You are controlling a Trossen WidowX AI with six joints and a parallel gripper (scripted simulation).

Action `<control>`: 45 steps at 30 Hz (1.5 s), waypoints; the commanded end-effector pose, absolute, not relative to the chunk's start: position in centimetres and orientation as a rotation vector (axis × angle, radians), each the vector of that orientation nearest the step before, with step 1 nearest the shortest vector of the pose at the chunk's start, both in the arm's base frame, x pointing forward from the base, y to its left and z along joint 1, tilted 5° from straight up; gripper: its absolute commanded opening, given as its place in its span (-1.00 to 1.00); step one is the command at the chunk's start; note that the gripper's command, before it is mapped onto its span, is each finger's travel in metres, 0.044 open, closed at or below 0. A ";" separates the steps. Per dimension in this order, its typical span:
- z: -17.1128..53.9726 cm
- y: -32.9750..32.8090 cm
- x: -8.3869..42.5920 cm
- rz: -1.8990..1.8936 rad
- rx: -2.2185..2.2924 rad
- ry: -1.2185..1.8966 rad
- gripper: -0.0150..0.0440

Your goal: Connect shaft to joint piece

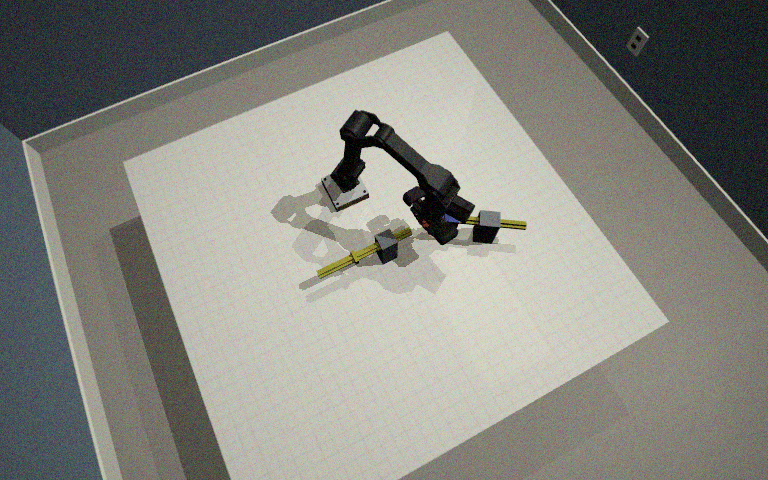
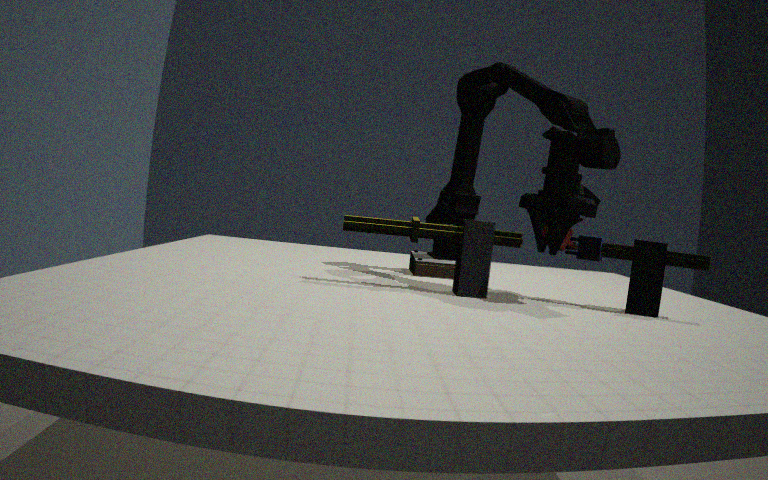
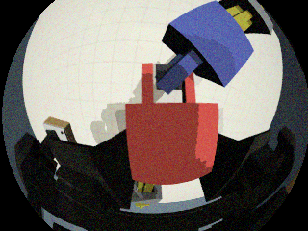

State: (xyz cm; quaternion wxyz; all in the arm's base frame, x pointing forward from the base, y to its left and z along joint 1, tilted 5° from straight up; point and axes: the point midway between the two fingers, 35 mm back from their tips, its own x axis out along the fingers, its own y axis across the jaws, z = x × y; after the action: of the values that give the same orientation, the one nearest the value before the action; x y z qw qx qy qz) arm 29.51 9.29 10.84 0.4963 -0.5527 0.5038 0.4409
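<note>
The red joint piece (image 1: 425, 224) (image 2: 566, 239) (image 3: 164, 140) is hinged to a blue end piece (image 1: 451, 218) (image 2: 589, 248) (image 3: 217, 38) on the fixed yellow shaft (image 1: 513, 224) (image 2: 688, 260) (image 3: 241, 19). My gripper (image 2: 547, 249) (image 3: 164, 125) is shut on the joint piece, a finger on each side. In the wrist view the joint piece is bent from the blue piece, its far end towards the second yellow shaft (image 1: 334, 265) (image 2: 376, 224) (image 3: 144, 187). Its opening is hidden. That shaft runs through its block (image 1: 386, 246) (image 2: 472, 261), its near end apart from the joint piece.
The fixed shaft's dark block (image 1: 487, 231) (image 2: 647, 279) stands right of the gripper in the top and exterior views. A collar (image 1: 354, 256) (image 2: 415, 228) sits on the second shaft, beyond its block. The arm's base plate (image 1: 346, 196) is behind the second block.
</note>
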 end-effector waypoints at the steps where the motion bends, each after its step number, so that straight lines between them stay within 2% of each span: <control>1: 10.5 9.2 29.4 1.088 -1.273 1.182 -0.49; 18: 9.2 9.0 29.1 1.142 -1.021 1.022 -0.49; 45: 9.1 9.0 29.1 1.148 -0.986 0.999 -0.49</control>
State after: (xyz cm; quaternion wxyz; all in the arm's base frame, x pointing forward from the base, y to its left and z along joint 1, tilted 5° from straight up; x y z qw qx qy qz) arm 29.07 9.03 9.12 0.6157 -0.4290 0.4346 0.4981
